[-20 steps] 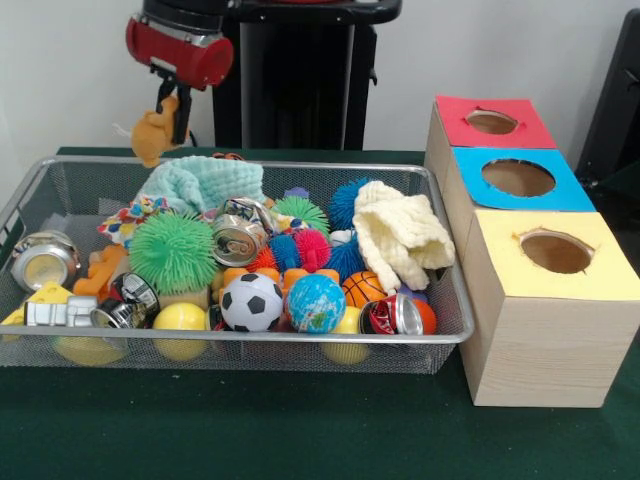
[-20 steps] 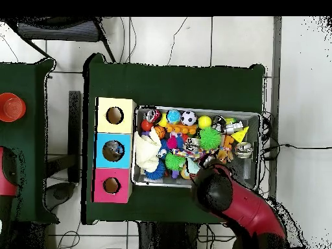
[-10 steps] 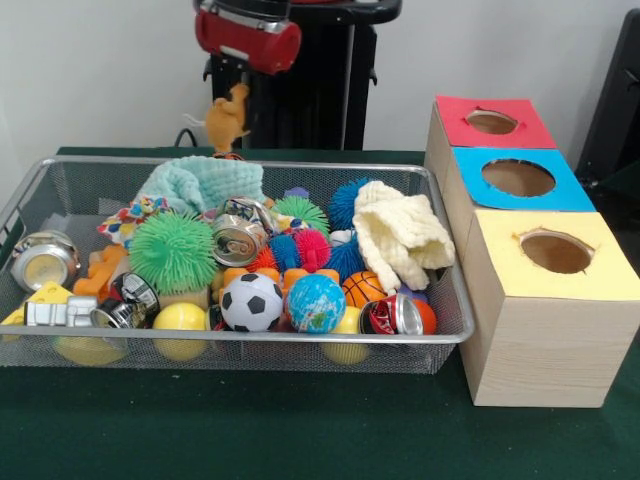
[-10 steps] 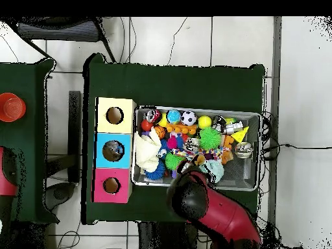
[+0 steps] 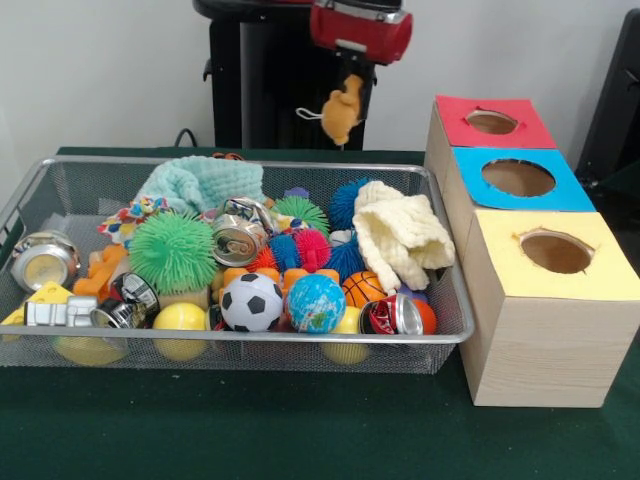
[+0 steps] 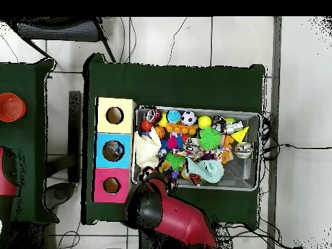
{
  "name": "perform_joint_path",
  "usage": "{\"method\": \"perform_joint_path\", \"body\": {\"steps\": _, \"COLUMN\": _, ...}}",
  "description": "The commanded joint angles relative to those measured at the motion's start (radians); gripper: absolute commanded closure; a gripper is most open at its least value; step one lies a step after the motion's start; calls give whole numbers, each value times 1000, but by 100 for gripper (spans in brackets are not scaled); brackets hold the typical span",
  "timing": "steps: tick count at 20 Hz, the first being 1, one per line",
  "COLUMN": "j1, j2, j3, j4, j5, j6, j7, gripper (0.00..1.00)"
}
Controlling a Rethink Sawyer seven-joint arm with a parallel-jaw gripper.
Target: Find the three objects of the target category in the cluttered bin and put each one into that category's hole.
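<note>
The silver wire mesh bin point(image 5: 240, 338) holds a clutter of balls, cans, cloths and toys; it also shows in the overhead view point(image 6: 254, 152). My gripper point(image 5: 352, 92) hangs under the red arm head, above the bin, inside its far right corner. It is shut on a small orange plush toy point(image 5: 343, 108) that dangles in the air. To the right stand three wooden boxes with holes: red top point(image 5: 493, 122), blue top point(image 5: 518, 178), yellow top point(image 5: 555, 252). In the overhead view the arm point(image 6: 155, 206) hides the gripper and the toy.
In the bin lie a soccer ball point(image 5: 251, 301), a globe ball point(image 5: 315, 302), a green spiky ball point(image 5: 173, 251), a can point(image 5: 239, 238), a cream cloth point(image 5: 400, 236) and a mint cloth point(image 5: 200, 182). A red cup point(image 6: 11, 107) stands on a side table.
The arm has swung to the right in the front view with the orange toy, from over the bin's far left side to near its far right corner, closer to the boxes.
</note>
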Motion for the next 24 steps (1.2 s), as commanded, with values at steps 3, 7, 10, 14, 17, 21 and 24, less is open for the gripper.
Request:
{"method": "perform_joint_path", "body": {"steps": 3, "j1": -8, "j2": -29, "j3": 12, "j4": 61, "j5": 116, "j6": 155, "j7": 288, "gripper": 100}}
{"method": "perform_joint_path", "body": {"steps": 7, "j1": 12, "j2": -25, "j3": 33, "j4": 74, "j5": 152, "j6": 157, "j7": 322, "gripper": 100}}
{"method": "perform_joint_path", "body": {"steps": 10, "j1": 39, "j2": -29, "j3": 33, "j4": 87, "j5": 171, "j6": 167, "j7": 345, "gripper": 100}}
{"method": "perform_joint_path", "body": {"steps": 14, "j1": 11, "j2": -25, "j3": 113, "j4": 140, "j5": 227, "j6": 149, "j7": 347, "gripper": 100}}
{"method": "perform_joint_path", "body": {"steps": 17, "j1": 29, "j2": -15, "j3": 132, "j4": 164, "j5": 254, "j6": 99, "j7": 370, "gripper": 100}}
{"method": "perform_joint_path", "body": {"steps": 21, "j1": 107, "j2": -1, "j3": 112, "j4": 165, "j5": 268, "j6": 68, "j7": 410, "gripper": 100}}
{"method": "perform_joint_path", "body": {"steps": 24, "j1": 179, "j2": 13, "j3": 68, "j4": 153, "j5": 278, "j6": 69, "j7": 431, "gripper": 100}}
